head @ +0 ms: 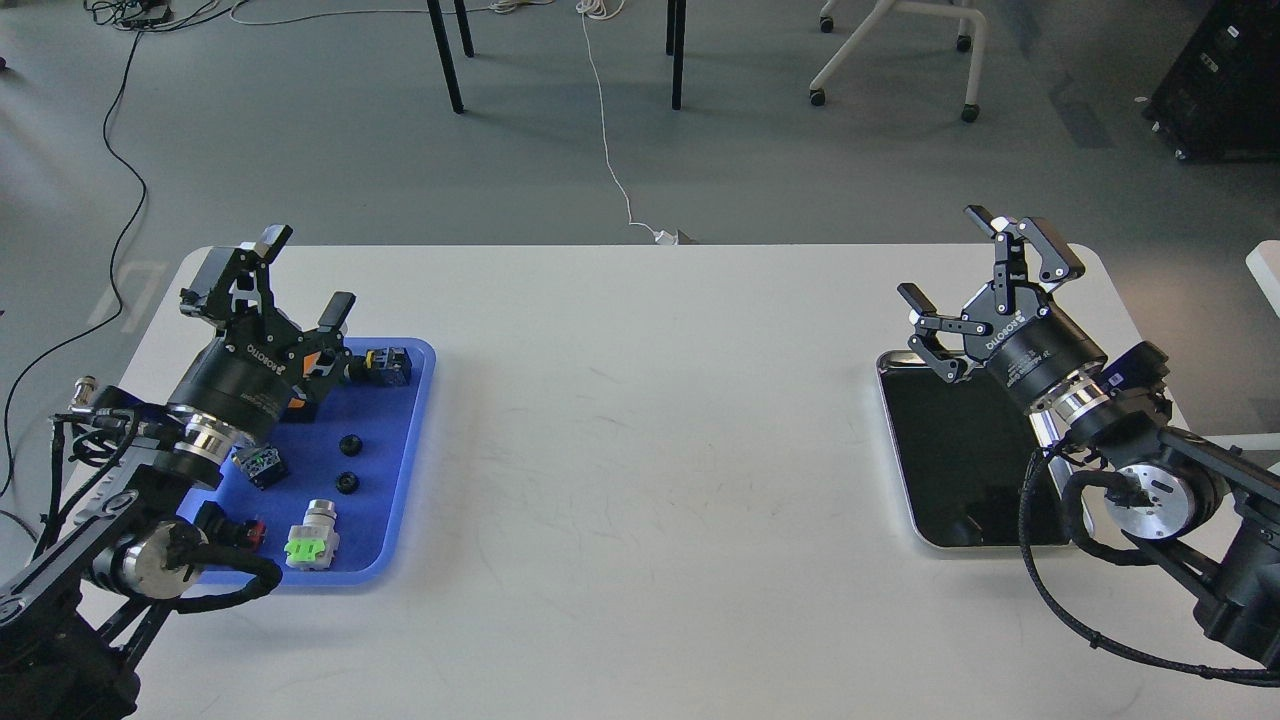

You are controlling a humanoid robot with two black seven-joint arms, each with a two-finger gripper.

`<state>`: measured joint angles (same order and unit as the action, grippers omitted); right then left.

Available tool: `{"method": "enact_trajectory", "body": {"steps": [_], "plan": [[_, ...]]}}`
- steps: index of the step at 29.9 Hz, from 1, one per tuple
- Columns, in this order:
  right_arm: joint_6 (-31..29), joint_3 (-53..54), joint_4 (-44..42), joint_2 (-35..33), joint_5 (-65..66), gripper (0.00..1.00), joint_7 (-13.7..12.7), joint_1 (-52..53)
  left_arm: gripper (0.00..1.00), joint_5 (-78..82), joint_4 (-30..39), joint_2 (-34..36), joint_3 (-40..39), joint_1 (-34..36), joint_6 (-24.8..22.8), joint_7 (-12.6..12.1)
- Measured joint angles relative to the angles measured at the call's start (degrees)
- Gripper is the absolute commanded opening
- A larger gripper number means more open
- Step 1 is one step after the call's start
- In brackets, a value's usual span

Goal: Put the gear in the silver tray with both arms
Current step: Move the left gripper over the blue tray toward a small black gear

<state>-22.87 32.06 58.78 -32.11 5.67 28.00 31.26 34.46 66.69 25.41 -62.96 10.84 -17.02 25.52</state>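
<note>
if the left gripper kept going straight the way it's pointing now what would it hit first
Probably nothing on the table. The open left gripper points up and away over the far left corner of the white table, beyond the blue tray; depth is unclear.

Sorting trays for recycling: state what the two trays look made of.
The silver tray: apparently polished metal, its dark bottom mirror-like with a bright rim. The blue tray: likely plastic, uniformly coloured, with a soft sheen and rounded lip. Neither can be confirmed by look alone.

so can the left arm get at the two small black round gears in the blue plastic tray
Probably yes: the left gripper hangs open over the blue plastic tray, and the two small black round gears lie uncovered beside it, apart from other parts.
</note>
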Motion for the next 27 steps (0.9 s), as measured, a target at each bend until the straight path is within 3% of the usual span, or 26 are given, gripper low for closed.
{"method": "enact_trajectory", "body": {"steps": [22, 27], "plan": [[-0.54, -1.16, -3.63, -0.62, 0.04, 0.99, 0.0, 0.21, 0.98, 0.36, -0.14, 0.75, 0.41, 1.19, -1.31, 0.03], [-1.96, -1.37, -3.89, -0.78, 0.05, 0.99, 0.0, 0.42, 0.98, 6.03, 0.35, 3.89, 1.07, 2.16, -2.99, 2.13]]}}
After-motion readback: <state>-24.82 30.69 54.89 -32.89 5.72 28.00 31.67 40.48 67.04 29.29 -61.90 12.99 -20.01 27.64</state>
